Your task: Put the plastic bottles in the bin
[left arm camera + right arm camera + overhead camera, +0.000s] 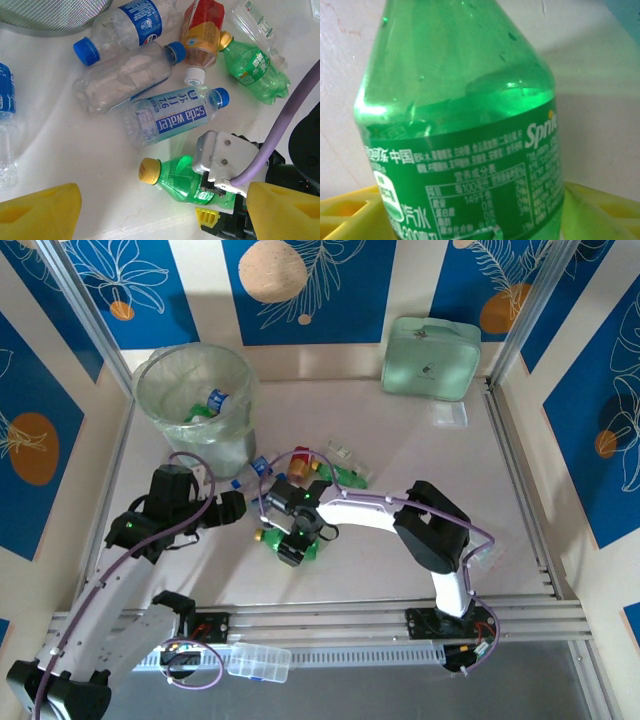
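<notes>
**Some bottles in the bin, many left on the table**

In the top view the bin (232,435) stands at 10 o'clock on the table (420,465). Inside it I can see a blue-labelled bottle (216,400) and some green plastic, so a few bottles are already in; the exact count I cannot tell through the bag.

The others lie in a pile (302,462) near the centre of the table, at about 4 o'clock from the bin. The left wrist view shows at least eight of them, among them a soda water bottle (175,115), an orange-brown bottle (200,35) and a second green bottle (252,67).

The right gripper (293,542) is down over the Sprite bottle (460,125), which lies at 6 o'clock of the pile. In its own view the yellow fingers (345,210) stand on both sides of this bottle, very close to it; whether they already pinch it I cannot tell.

The left gripper (236,508) hovers at 9 o'clock of the pile; its jaws are wide apart and hold nothing.

My judgement is that less than half of the work is done. The Sprite bottle looks to be the one in hand; after it, every bottle of the pile has to go up to 10 o'clock and into the bin.
</notes>
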You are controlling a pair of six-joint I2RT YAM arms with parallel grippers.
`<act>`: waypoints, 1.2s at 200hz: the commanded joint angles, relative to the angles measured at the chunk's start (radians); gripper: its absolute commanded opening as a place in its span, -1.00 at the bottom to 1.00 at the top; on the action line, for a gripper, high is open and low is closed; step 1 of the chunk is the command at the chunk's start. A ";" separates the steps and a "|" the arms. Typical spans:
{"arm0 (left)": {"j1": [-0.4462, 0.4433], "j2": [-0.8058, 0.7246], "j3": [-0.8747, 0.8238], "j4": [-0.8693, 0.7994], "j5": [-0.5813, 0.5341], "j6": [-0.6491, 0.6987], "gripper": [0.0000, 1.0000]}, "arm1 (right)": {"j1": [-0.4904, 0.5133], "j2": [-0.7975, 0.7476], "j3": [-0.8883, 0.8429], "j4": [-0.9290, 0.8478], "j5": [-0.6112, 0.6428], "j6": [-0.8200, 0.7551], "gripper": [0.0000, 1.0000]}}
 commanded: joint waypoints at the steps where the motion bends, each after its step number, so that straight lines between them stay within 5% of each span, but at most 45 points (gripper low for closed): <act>1: -0.003 -0.007 -0.010 0.005 -0.016 0.018 0.71 | 0.008 0.014 0.003 0.002 0.007 -0.017 0.41; 50: -0.004 -0.019 -0.010 0.007 -0.008 0.013 0.71 | 0.016 -0.035 -0.021 0.019 0.007 -0.017 0.26; 158: -0.005 -0.177 -0.097 0.192 0.231 -0.216 0.68 | -0.047 -0.310 -0.171 0.167 -0.151 0.082 0.22; 202: -0.007 -0.154 -0.158 0.404 0.384 -0.258 0.69 | -0.080 -0.435 -0.232 0.227 -0.234 0.163 0.22; 240: -0.017 -0.122 -0.243 0.775 0.458 -0.392 0.70 | -0.120 -0.534 -0.288 0.291 -0.308 0.248 0.22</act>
